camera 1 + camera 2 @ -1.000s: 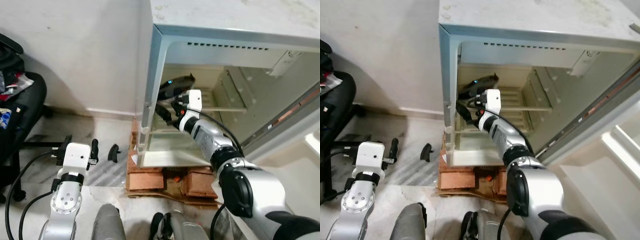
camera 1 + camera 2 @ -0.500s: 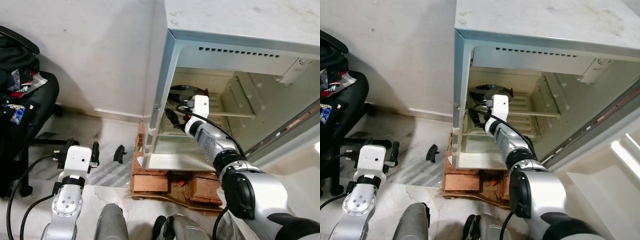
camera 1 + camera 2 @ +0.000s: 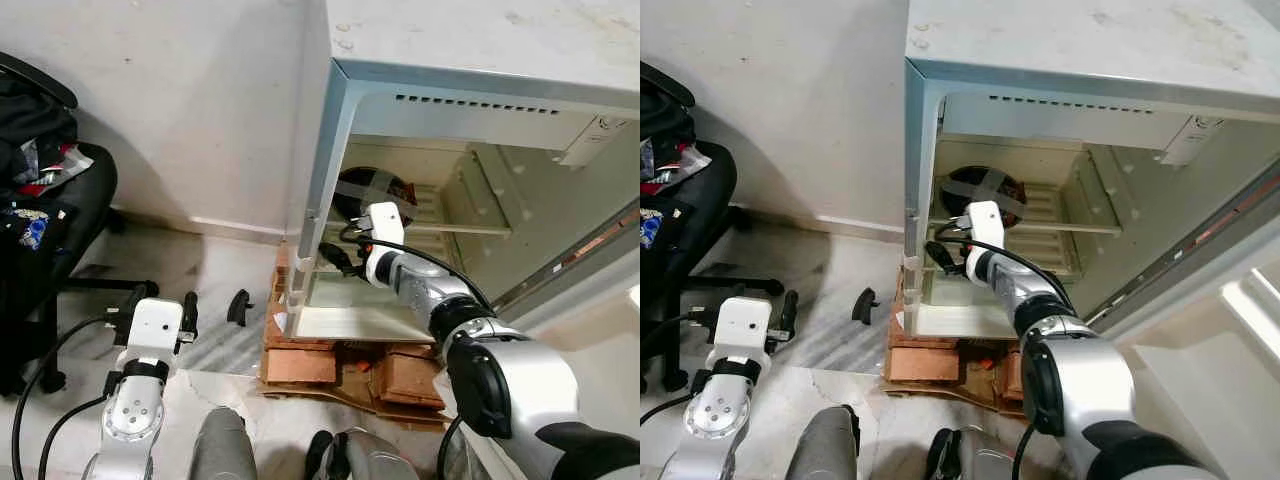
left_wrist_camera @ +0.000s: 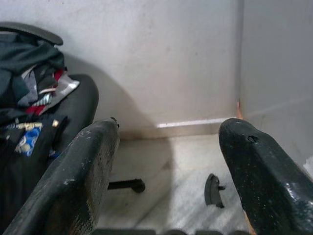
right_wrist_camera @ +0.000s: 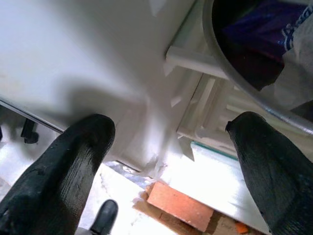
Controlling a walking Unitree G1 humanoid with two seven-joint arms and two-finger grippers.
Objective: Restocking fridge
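black fingers spread, the left end effector [image 3: 160, 300] hangs idle above the floor. the right end effector [image 3: 338, 256], now empty and splayed, has backed below the dark bowl [image 3: 983, 190], which rests on the fridge [image 3: 430, 90] shelf; that item looks stocked.

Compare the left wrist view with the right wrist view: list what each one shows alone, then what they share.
Left wrist view alone: the open left hand facing the wall, a black chair piled with clothes, and a small black part on the floor.

Right wrist view alone: the open right hand at the fridge, a round bowl on the shelf, and red bricks below.

Shared: two spread black fingers holding nothing, and pale floor beneath.
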